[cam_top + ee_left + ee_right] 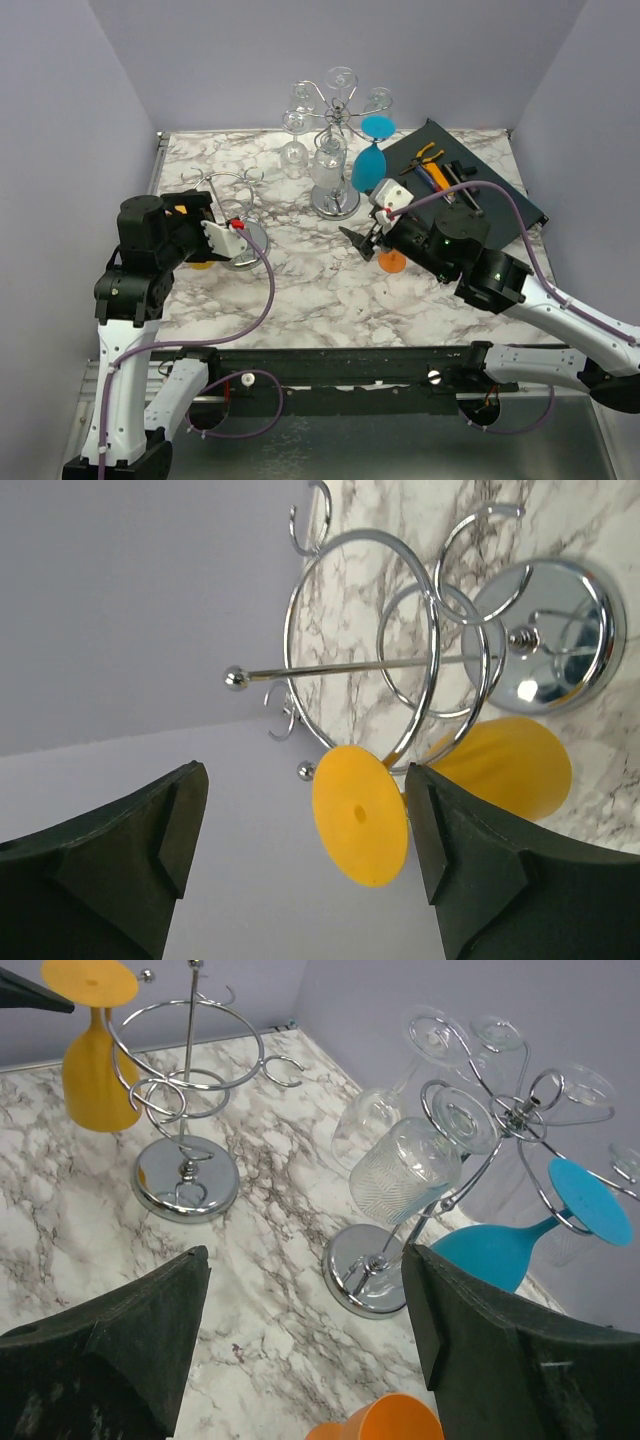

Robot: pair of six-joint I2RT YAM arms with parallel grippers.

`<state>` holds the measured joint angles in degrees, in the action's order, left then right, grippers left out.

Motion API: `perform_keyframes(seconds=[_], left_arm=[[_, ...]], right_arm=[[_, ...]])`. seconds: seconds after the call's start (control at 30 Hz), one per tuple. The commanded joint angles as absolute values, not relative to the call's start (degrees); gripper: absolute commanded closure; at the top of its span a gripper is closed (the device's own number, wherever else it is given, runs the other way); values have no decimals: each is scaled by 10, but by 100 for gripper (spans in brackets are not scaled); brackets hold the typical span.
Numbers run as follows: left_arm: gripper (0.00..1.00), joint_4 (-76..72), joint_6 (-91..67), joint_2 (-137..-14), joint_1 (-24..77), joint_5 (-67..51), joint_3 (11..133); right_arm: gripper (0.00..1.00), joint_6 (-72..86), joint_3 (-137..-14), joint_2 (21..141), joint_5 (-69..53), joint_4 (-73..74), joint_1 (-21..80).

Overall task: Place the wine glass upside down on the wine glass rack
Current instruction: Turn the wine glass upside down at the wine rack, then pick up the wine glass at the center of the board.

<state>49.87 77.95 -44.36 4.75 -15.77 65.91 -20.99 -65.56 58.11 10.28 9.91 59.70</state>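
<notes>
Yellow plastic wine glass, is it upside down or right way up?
Upside down: the yellow plastic wine glass has its flat foot on top and bowl pointing down.

Two shiny racks stand on the worktop [280, 1295] — a left rack [187, 1182] and a middle rack [365, 1270]. Three coloured glasses — one yellow glass [95, 1070], one blue glass [490, 1250], one orange glass [385, 1422]. The clear glasses [405, 1165] are too bunched up to count.

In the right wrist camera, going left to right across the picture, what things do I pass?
yellow wine glass → round base of the left chrome rack → clear ribbed glass hanging on the second rack → blue wine glass. The orange glass at the bottom edge overlaps the middle ones, so it is left out.
</notes>
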Motion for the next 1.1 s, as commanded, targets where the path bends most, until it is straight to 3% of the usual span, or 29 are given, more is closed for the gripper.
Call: perform_keyframes(seconds=[0.0, 0.27, 0.53, 0.83, 1.07], left_arm=[[13, 506, 658, -434, 49, -247, 702], [2, 438, 408, -435, 49, -313, 736], [1, 360, 176, -456, 50, -290, 746], [1, 350, 158, -435, 49, -320, 723], [1, 347, 156, -418, 49, -314, 710]], right_arm=[[16, -179, -659, 588, 126, 124, 602], [16, -84, -666, 617, 211, 209, 583], [19, 49, -669, 627, 169, 320, 495], [25, 127, -727, 667, 171, 486, 491], [30, 102, -687, 703, 190, 435, 486]])
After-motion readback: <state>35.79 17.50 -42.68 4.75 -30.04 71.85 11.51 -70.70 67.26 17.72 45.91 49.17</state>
